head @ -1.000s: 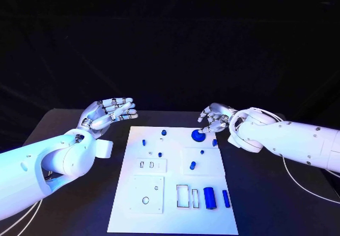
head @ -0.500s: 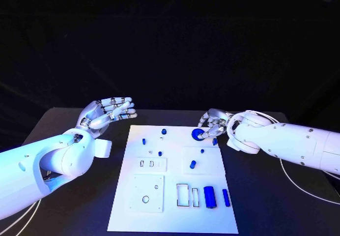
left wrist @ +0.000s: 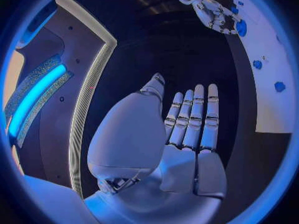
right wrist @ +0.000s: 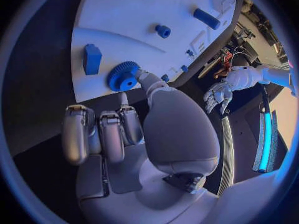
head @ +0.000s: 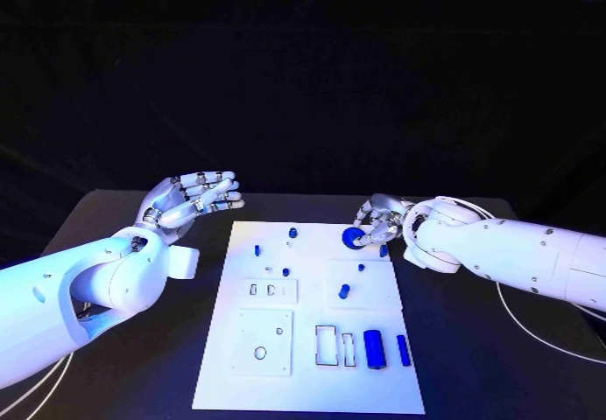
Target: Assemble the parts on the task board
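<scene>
Toothed blue gear (right wrist: 123, 76) (round, ridged rim) at right hand (head: 383, 224) fingers (right wrist: 144, 77).

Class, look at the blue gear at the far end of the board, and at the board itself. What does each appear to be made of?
Blue gear: likely moulded or printed plastic; uniform matte blue, crisp teeth, no metallic glint. Task board: seemingly matte white plastic or painted sheet; flat, even surface with clean cut-outs. Neither can be confirmed by sight alone.
</scene>
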You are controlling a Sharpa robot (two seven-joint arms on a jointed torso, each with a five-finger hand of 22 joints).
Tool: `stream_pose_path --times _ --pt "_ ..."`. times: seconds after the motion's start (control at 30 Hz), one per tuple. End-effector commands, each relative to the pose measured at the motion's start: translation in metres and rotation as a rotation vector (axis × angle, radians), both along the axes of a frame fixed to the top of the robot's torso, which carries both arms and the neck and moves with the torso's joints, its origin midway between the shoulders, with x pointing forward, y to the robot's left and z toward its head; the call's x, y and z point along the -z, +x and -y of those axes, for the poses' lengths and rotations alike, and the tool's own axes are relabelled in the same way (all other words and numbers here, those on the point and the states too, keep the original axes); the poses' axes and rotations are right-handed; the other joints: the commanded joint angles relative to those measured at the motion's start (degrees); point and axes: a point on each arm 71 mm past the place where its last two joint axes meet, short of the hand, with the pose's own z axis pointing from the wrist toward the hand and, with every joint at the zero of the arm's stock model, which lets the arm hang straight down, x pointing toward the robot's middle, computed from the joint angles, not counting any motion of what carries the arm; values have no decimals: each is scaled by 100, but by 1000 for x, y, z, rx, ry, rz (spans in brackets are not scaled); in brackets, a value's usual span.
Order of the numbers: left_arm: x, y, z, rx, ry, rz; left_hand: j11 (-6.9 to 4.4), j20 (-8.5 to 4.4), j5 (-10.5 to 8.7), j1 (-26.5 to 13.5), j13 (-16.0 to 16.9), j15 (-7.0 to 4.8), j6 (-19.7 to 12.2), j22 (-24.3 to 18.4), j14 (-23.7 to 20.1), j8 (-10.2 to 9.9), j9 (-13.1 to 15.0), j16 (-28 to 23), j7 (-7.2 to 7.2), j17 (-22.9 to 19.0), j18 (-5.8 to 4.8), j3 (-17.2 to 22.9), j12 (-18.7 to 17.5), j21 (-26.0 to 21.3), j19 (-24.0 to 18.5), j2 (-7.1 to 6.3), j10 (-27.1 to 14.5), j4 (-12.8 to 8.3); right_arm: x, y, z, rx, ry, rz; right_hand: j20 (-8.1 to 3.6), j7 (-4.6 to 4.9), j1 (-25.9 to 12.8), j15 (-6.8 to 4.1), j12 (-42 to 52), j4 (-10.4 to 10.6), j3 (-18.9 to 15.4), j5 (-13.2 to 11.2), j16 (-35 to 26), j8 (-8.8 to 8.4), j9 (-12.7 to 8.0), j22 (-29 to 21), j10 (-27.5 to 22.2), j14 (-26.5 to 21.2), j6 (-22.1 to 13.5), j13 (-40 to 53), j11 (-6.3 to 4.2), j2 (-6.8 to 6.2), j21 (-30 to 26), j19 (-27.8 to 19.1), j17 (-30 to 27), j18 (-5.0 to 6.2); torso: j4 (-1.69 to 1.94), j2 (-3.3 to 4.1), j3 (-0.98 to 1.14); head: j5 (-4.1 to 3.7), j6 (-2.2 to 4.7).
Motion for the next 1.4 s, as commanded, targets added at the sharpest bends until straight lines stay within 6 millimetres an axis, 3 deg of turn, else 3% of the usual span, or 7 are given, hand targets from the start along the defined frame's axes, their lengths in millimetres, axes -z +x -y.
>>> stream_pose_path --times 0.03,0.47,0.97,1.1,1.23,1.4 --pt "-1 -1 2 19 -12 3 17 13 -38 61 -4 15 -51 -7 -33 -35 2 32 244 12 78 4 -43 22 27 -11 -6 30 3 0 -1 -4 -18 -2 -6 -20 48 40 39 19 36 38 30 38 8 425 49 531 43 335 -13 8 30 40 1192 -72 2 2 -2 8 -7" --pt "-1 -1 1 19 -12 2 17 13 -38 61 -4 15 -51 -7 -33 -35 2 32 244 12 78 4 -43 22 27 -11 -6 30 9 0 -1 -9 -46 -6 -17 -33 190 28 75 -5 414 -64 45 80 -20 494 92 538 149 396 -29 18 69 71 1233 -84 3 -1 -3 27 -38" --pt "-1 0 2 29 -18 0 18 13 -38 59 -3 16 -53 -9 -38 -35 3 34 245 19 78 3 -48 22 26 -7 -6 33 10 -3 -5 -31 -98 62 -78 -122 137 -41 185 -97 1312 -100 63 155 -90 643 255 550 554 576 -112 -114 153 150 1289 -114 9 -6 -10 41 -43" --pt "-1 0 2 29 -19 0 18 13 -38 59 -3 16 -53 -9 -38 -35 3 34 245 19 78 3 -48 22 26 -7 -6 33 7 -6 -10 -40 -90 107 -94 -144 52 -58 210 -100 1450 -26 66 176 -90 677 297 552 632 617 -131 -135 174 170 1300 -121 7 -7 -5 55 -59" --pt "-1 0 2 29 -19 0 18 13 -38 59 -3 16 -53 -9 -38 -35 3 34 245 19 78 3 -48 22 26 -7 -6 33 2 -9 -18 -59 -97 166 -104 -155 -134 -67 218 -43 1517 -210 67 169 -95 702 319 553 652 633 -140 -166 187 185 1302 -127 16 -8 -4 65 -57" --pt "-1 0 3 29 -20 3 18 13 -38 59 -3 16 -53 -9 -38 -35 3 34 245 19 78 3 -48 22 26 -7 -6 33 -4 -13 -29 -74 -93 236 -110 -174 -166 -76 238 -35 1556 -246 69 186 -88 735 349 555 701 665 -154 -148 209 207 1311 -134 9 -12 -13 81 -54"
